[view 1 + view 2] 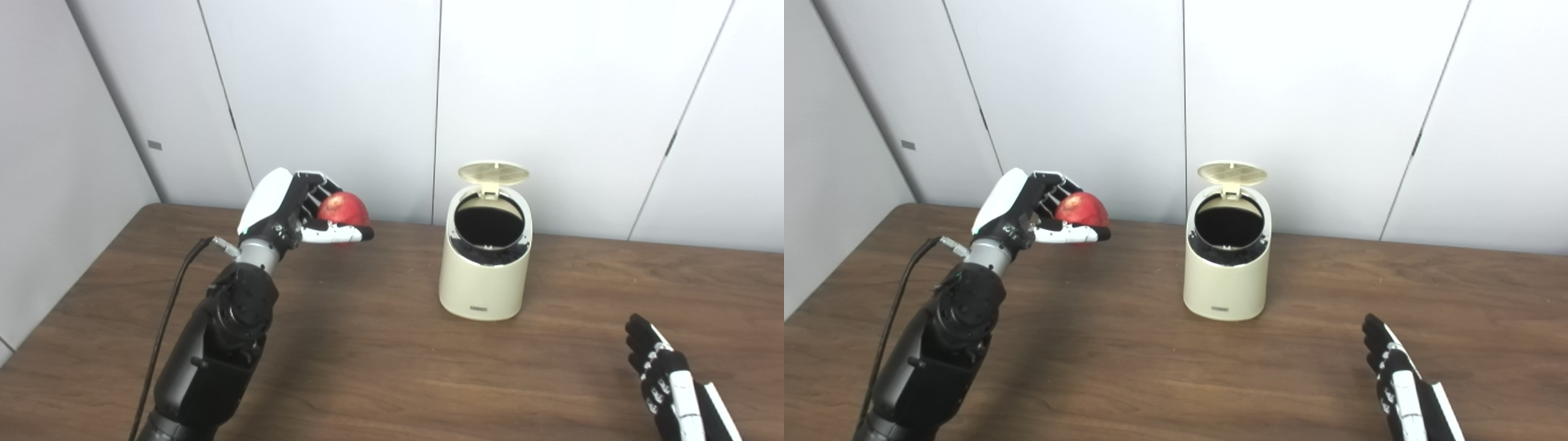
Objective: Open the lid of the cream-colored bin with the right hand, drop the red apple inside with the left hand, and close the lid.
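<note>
So the cream-colored bin [486, 269] is a smooth, matte plastic cylinder with rounded edges, and its round, ribbed lid [493, 173] is flipped up at the back, showing a dark round opening with a black ring around it. It sits on a wood-grain brown table [367, 367], close to the pale panelled wall [551, 92] behind.

The left hand [288, 208], glossy white shell on the back and black fingers, is raised above the table and wrapped around the red apple [343, 210], which looks shiny and round; the thumb runs under it. The apple is held well off to the left of the bin, roughly level with its open mouth, with bare air between them. A black cable [165, 318] trails down beside that forearm.

The right hand [664, 380] is down low, in front of and to the right of the bin, fingers stretched out flat and holding nothing, well apart from the bin.
</note>
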Robot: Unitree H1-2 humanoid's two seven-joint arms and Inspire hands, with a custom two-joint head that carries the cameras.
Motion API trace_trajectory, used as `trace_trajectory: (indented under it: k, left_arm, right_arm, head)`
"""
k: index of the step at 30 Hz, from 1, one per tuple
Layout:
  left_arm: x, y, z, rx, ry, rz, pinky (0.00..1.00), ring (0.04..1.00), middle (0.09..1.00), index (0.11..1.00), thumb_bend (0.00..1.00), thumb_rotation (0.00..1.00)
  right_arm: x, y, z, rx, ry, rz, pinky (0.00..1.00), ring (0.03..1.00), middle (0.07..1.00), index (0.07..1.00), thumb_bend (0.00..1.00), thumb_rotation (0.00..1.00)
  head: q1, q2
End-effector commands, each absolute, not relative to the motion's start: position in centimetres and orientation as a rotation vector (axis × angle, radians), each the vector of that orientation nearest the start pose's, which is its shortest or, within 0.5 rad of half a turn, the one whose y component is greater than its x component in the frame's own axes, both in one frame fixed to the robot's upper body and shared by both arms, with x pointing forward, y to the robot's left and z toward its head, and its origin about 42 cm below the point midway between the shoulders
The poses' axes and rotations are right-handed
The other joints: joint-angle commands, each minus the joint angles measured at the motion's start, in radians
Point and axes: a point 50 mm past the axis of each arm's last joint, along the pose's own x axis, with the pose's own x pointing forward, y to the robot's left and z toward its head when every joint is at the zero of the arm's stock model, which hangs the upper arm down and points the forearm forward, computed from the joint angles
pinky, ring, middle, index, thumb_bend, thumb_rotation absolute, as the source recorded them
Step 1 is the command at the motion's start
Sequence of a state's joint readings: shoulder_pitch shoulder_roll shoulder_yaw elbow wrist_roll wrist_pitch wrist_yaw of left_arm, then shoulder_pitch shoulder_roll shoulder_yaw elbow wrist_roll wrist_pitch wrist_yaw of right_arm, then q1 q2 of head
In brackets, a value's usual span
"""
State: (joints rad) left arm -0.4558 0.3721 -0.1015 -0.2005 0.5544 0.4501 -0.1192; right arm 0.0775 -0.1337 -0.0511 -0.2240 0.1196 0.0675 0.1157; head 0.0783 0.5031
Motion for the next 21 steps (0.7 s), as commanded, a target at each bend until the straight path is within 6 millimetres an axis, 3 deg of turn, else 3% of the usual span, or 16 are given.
trace_trajectory:
  k: [1,8,21]
  left_arm:
    - [38.7,25.4,31.2,0.890,-0.344,0.134,0.42,0.434,0.501,0.485,0.48,0.00]
    - [37.6,21.8,31.2,0.831,-0.444,0.074,0.34,0.448,0.538,0.485,0.47,0.00]
    - [38.9,16.7,30.8,0.776,-0.529,0.009,0.34,0.447,0.540,0.482,0.47,0.00]
  right_arm:
    - [26.1,-25.6,14.6,-0.035,-0.162,0.076,0.96,0.959,0.939,0.897,0.57,0.97]
    - [26.2,-24.4,14.2,-0.011,-0.154,0.074,0.94,0.955,0.939,0.903,0.58,0.94]
    - [26.6,-22.6,14.0,-0.043,-0.174,0.077,0.93,0.930,0.909,0.899,0.58,0.96]
  head:
    - [-0.003,0.001]
    - [-0.075,-0.002]
    - [-0.157,-0.019]
